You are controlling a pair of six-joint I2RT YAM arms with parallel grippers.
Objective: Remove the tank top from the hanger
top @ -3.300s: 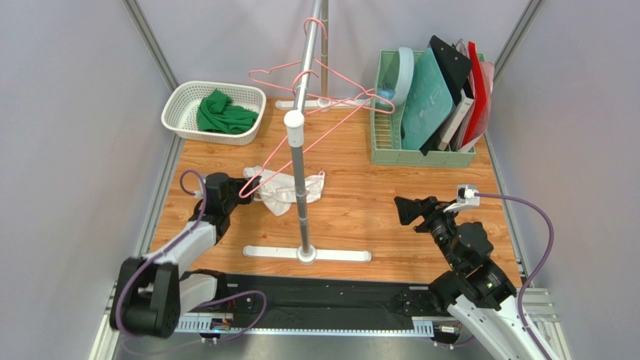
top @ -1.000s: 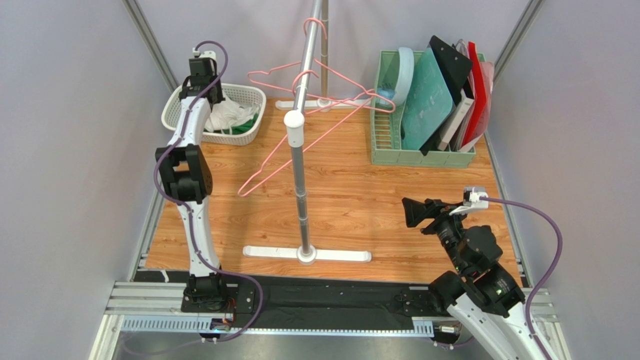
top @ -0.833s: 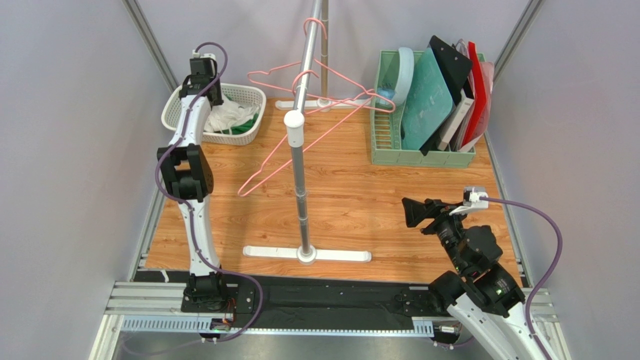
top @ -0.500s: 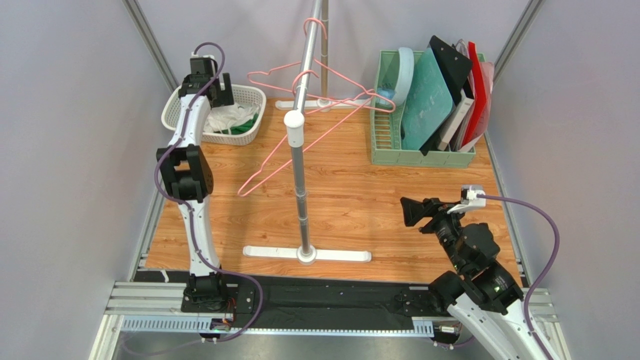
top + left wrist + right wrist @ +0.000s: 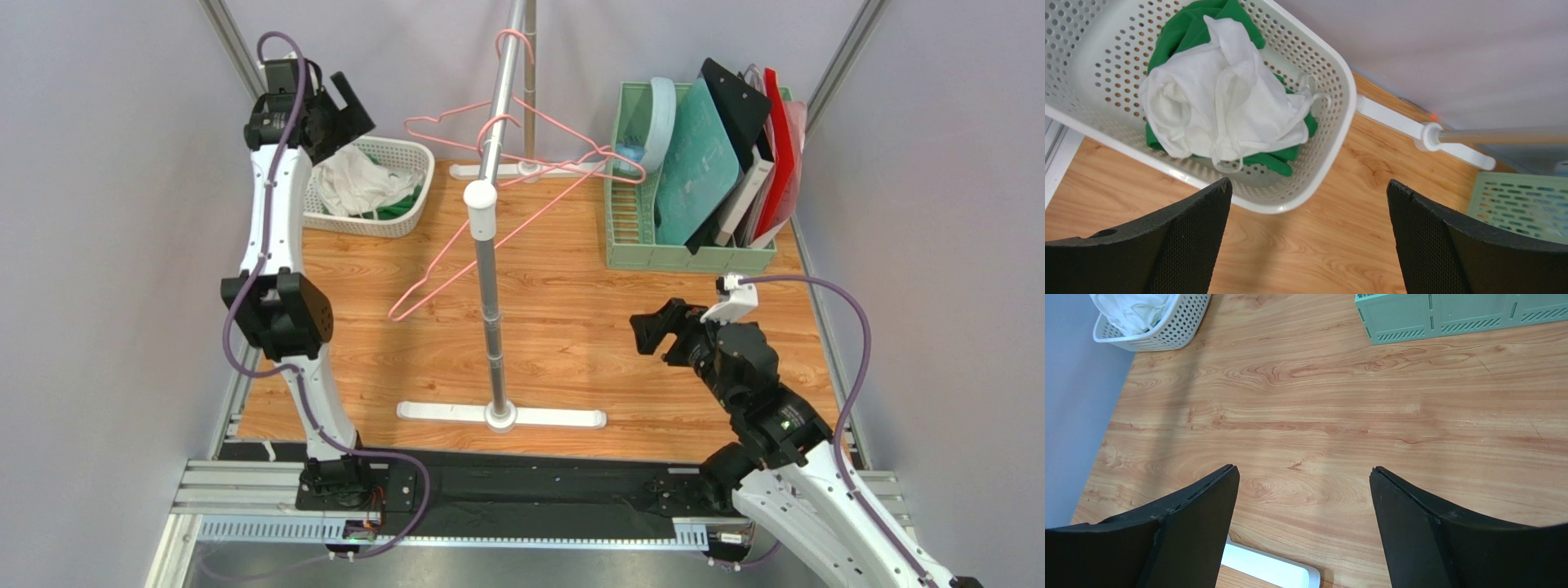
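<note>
White fabric tank top (image 5: pixel 1220 110) in white perforated basket (image 5: pixel 1333 79) at 11 o'clock, off pink wire hanger (image 5: pixel 423 288). Left claw (image 5: pixel 1309 182), right claw (image 5: pixel 1304 471): wide open, empty. Looks finished; next: pull arms clear.

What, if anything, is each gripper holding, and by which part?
Nothing. The left gripper hangs open above the basket, where the tank top lies; the right gripper is open over the table.

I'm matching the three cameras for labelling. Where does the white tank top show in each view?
Top external: tank top at upper left, inside the white basket, over green cloth.
Left wrist: upper left of centre, lying in the basket.
Right wrist: top left corner, cut off by the frame.
Shared landmark: the white basket.
</note>
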